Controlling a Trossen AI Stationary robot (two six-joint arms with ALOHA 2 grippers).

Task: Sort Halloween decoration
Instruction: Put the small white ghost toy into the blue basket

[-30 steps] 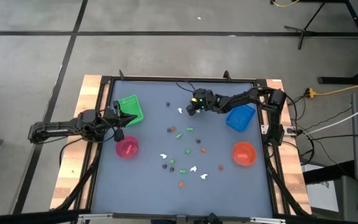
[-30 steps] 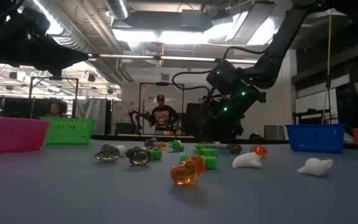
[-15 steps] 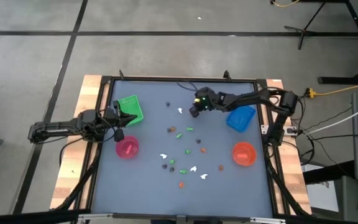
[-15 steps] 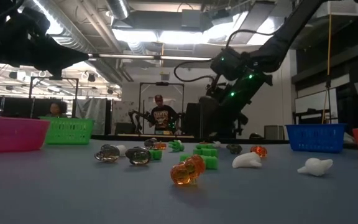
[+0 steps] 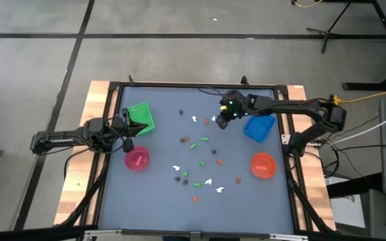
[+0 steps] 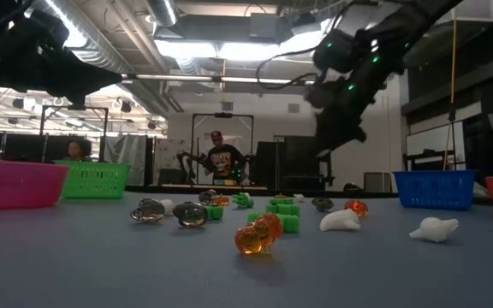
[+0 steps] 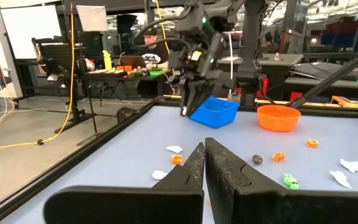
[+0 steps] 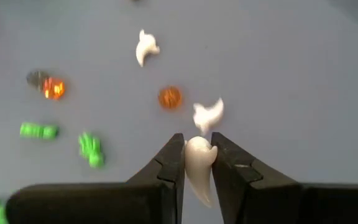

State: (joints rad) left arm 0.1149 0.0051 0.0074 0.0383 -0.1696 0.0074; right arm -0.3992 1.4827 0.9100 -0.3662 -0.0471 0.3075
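The Halloween decoration lies scattered as tiny white, orange, green and dark figures (image 5: 200, 161) on the blue-grey table. My right gripper (image 5: 222, 122) hangs above the table's far middle, left of the blue tray (image 5: 259, 127), and is shut on a white ghost figure (image 8: 197, 168). Below it on the table lie another white figure (image 8: 208, 114) and an orange one (image 8: 170, 97). My left gripper (image 7: 204, 152) waits shut at the table's left edge, between the green tray (image 5: 139, 117) and the pink bowl (image 5: 137, 158). My right gripper pinches the white ghost's upper body (image 8: 197, 152) between its two fingers, one on each side. The fingers slant down from the table's right side. The ghost is lifted clear of the table, its tail end reaching back between the fingers.
An orange bowl (image 5: 263, 165) stands at the right, in front of the blue tray. The loose figures cluster in the table's middle and near half (image 6: 259, 233). People show in the room beyond the far edge (image 6: 222, 158).
My right gripper has risen well above the table and moved toward the right, nearer the blue tray, tipping more steeply downward. It has stayed shut on the white ghost, which has gone up with it.
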